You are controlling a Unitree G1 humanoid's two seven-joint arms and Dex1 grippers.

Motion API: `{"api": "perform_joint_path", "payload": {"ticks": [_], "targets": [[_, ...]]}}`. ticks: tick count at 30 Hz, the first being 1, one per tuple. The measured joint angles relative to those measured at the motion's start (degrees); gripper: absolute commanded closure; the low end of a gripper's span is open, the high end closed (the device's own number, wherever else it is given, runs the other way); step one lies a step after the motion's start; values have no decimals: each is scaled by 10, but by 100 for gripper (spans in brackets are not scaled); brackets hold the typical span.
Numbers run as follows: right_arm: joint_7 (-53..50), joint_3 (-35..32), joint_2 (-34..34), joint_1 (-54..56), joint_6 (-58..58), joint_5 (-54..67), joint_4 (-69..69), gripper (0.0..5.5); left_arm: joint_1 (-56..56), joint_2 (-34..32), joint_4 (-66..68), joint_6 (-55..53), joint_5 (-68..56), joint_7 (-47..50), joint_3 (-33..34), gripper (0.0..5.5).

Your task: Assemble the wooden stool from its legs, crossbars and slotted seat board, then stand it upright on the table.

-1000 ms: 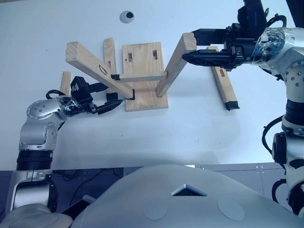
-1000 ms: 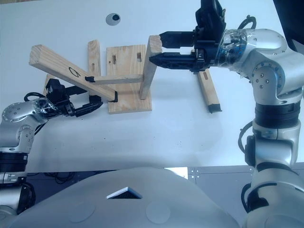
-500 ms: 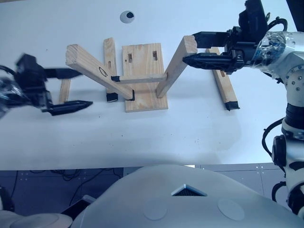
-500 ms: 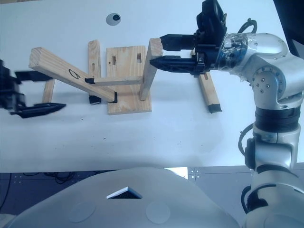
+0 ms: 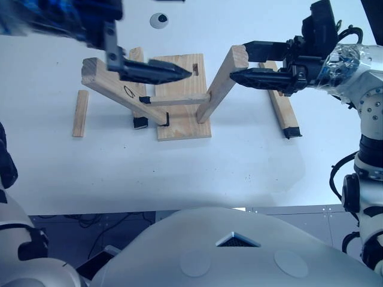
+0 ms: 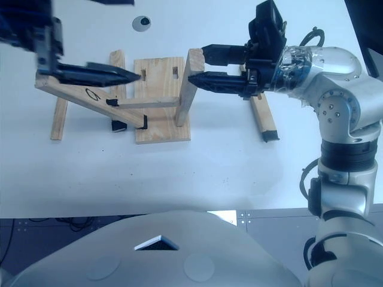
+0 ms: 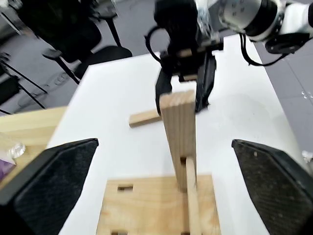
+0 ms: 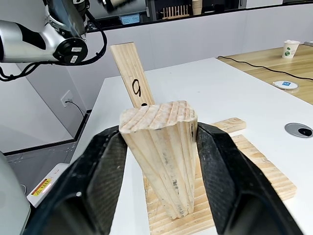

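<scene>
The seat board point(image 5: 182, 124) lies flat on the white table point(image 5: 209, 161), slots facing up. A part-built frame stands on it: a leg point(image 5: 215, 92) near the board's right edge, leaning slightly, and a second, tilted leg point(image 5: 108, 84) bearing a handwritten mark, which slopes up and away to the left from a foot at the board's near-left corner. A crossbar point(image 5: 179, 98) joins the two. The right gripper point(image 5: 238, 59) comes in from the right at the top of the right-hand leg, one finger on each side of its upper end and pressed to the wood, so it has the leg clamped. The left gripper point(image 7: 164, 143) is raised above the tilted leg's high end. It appears blurred from the head camera, with one finger reaching across towards the board's far slots. Its pads stand wide apart with nothing between them, and contact with the frame cannot be confirmed. Three loose parts lie flat: a black-capped leg point(image 5: 280, 104) to the right of the board, below the right gripper; another black-capped leg point(image 6: 118, 58) just left of the board, passing under the tilted leg; and a short strip point(image 5: 79, 112) further left.
</scene>
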State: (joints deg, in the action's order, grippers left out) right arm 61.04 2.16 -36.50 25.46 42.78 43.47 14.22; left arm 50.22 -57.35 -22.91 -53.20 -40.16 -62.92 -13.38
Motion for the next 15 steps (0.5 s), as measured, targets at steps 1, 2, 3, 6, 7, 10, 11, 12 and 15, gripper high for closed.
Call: {"api": "perform_joint_path", "payload": {"ticks": [1, 2, 3, 6, 7, 10, 11, 12, 15], "targets": [[-1, 0, 0, 0, 0, 0, 0, 335, 15, 6, 4, -11, 23, -2, -33, 47], [-1, 1, 1, -1, -1, 0, 1, 335, 32, 19, 9, -22, 43, -4, -67, 47], [-1, 0, 1, -1, -2, 0, 0, 335, 42, 27, 12, -28, 58, -8, -92, 47], [-1, 1, 1, -1, -3, 0, 0, 335, 59, 54, 22, -41, 101, -20, -157, 47], [-3, 0, 1, -2, -3, 0, 1, 335, 66, 64, 30, -41, 114, -27, -176, 47], [-13, 0, 2, -5, -2, 5, 9, 335, 85, 91, 61, -38, 155, -46, -225, 47], [-13, 0, 2, -6, -2, 5, 9, 335, 87, 94, 66, -38, 164, -49, -231, 47], [-14, 0, 2, -6, -2, 5, 9, 335, 88, 101, 69, -39, 169, -53, -236, 62], [-20, 2, 2, -6, -2, 9, 10, 335, 90, 110, 70, -39, 190, -65, -260, 117]]}}
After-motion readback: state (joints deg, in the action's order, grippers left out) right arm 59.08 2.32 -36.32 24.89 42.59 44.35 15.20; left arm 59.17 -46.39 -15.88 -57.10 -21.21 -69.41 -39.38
